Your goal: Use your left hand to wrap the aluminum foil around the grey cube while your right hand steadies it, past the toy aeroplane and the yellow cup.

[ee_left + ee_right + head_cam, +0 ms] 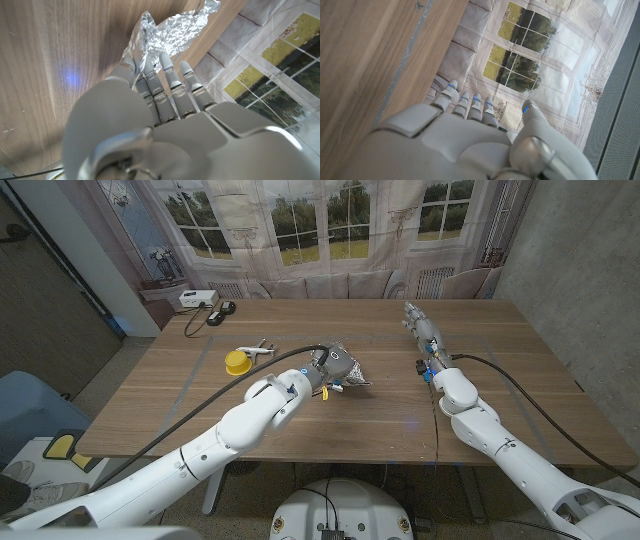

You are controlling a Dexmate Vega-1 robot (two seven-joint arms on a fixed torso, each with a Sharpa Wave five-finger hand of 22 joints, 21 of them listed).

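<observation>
Head view puts the foil [345,373] near the middle of the table [200,415], crumpled into a lump with a flap trailing toward the robot's right; the cube is not visible, so whether it sits under the foil cannot be told; the left hand [322,370] lies against the foil's near-left side, and in the left wrist view its fingers [167,75] reach straight along the wood with their tips touching the crinkled sheet [172,30]; whether they actually pinch it cannot be told, though they lie close together rather than curled; just left of the foil stands the cup [237,362], and the aeroplane [257,350] lies touching or nearly touching its far side; the right hand [422,330] is held well apart from the foil, above the table's far right part, fingers pointing away from the robot; the right wrist view shows its fingers [462,102] extended, slightly spread and holding nothing.
</observation>
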